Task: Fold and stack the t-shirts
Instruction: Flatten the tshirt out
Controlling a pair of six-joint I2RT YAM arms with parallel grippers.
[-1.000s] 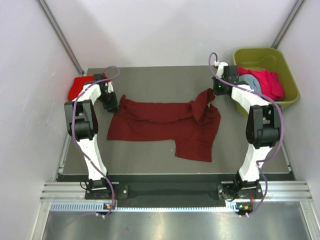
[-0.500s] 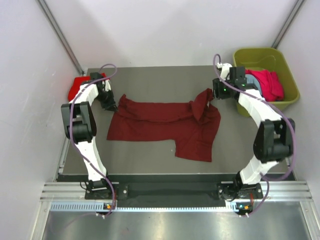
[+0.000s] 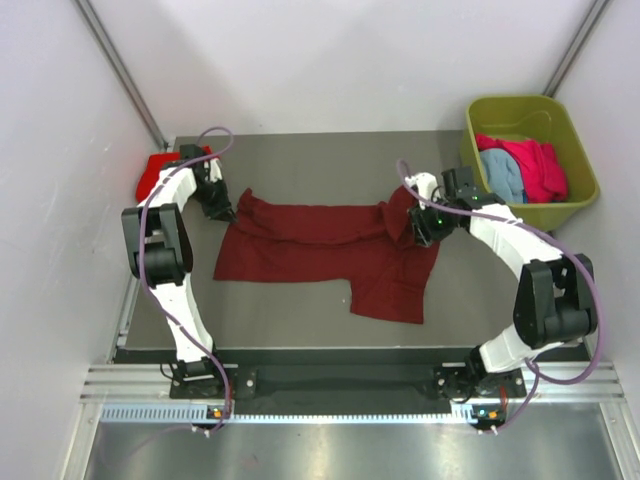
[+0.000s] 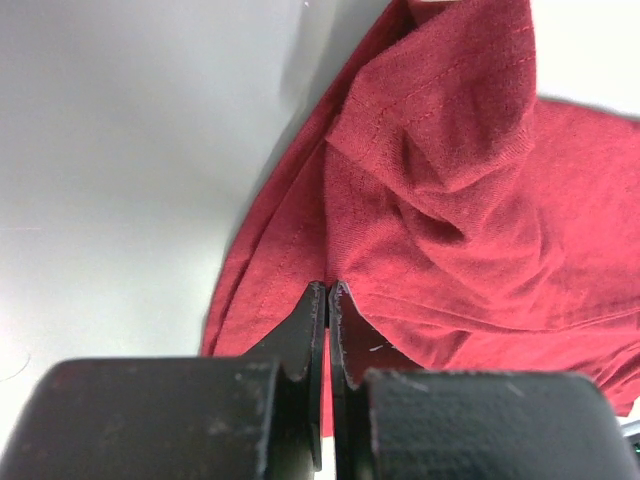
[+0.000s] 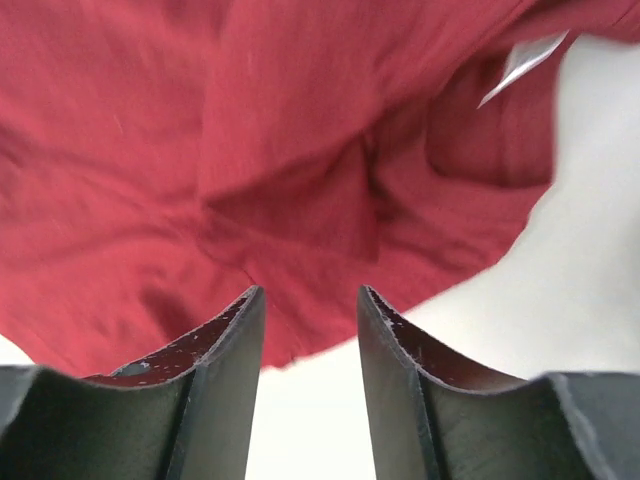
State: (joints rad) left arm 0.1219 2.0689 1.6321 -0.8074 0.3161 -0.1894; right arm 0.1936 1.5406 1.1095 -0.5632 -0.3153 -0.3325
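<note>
Left claw (image 4: 328, 298) is pinched shut on the far left corner of the maroon t-shirt (image 3: 330, 245). You only get that from its wrist cam; overhead it's just a dark blob at the cloth's edge. Right claw (image 5: 310, 300) is partly open and gripping nothing, hanging over the rumpled right end, with a white tag (image 5: 525, 60) visible up close. The shirt sprawls across the middle of the surface (image 3: 300, 160), with grey showing along the far and near sides. Overhead also shows a bright red t-shirt (image 3: 152, 178) at the far left corner, plus a pink t-shirt (image 3: 535, 165) and a light blue t-shirt (image 3: 500, 175) in the green tub (image 3: 560, 108) on the right.
</note>
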